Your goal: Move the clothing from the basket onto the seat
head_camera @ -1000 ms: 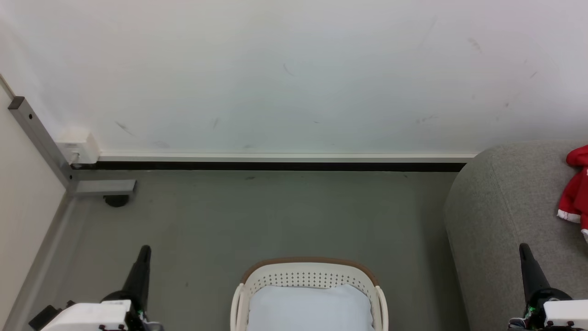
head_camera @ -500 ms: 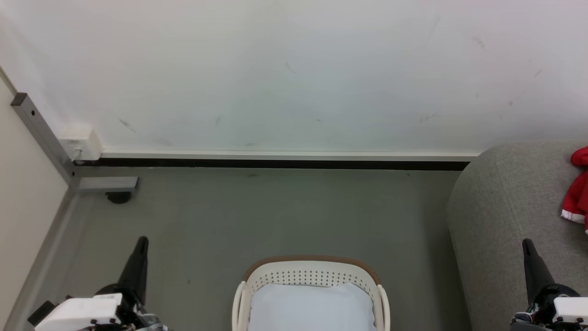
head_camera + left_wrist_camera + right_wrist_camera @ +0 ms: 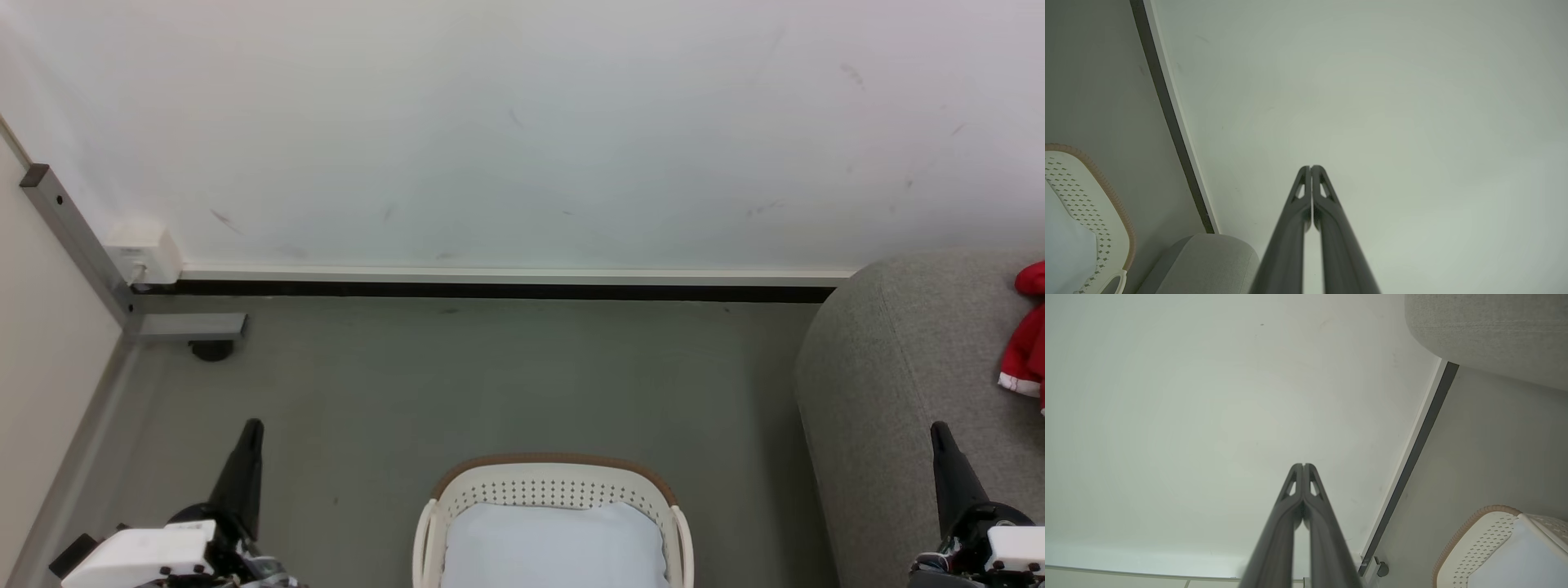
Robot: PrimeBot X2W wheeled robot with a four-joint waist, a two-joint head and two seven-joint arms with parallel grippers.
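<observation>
One red garment (image 3: 1027,343) lies on one grey sofa (image 3: 898,392) at three o'clock; one basket (image 3: 555,478) at six holds one white cloth (image 3: 551,547). The left claw (image 3: 255,428) at seven and the right claw (image 3: 939,430) at five are both closed and empty, the left over grey floor (image 3: 490,384) by a white wall (image 3: 522,122), the right over the sofa.

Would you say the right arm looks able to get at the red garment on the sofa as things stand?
Probably yes: the right tool, shut, points over the sofa, and the red garment lies on it just beyond, with nothing between them. It would need to open first.
</observation>
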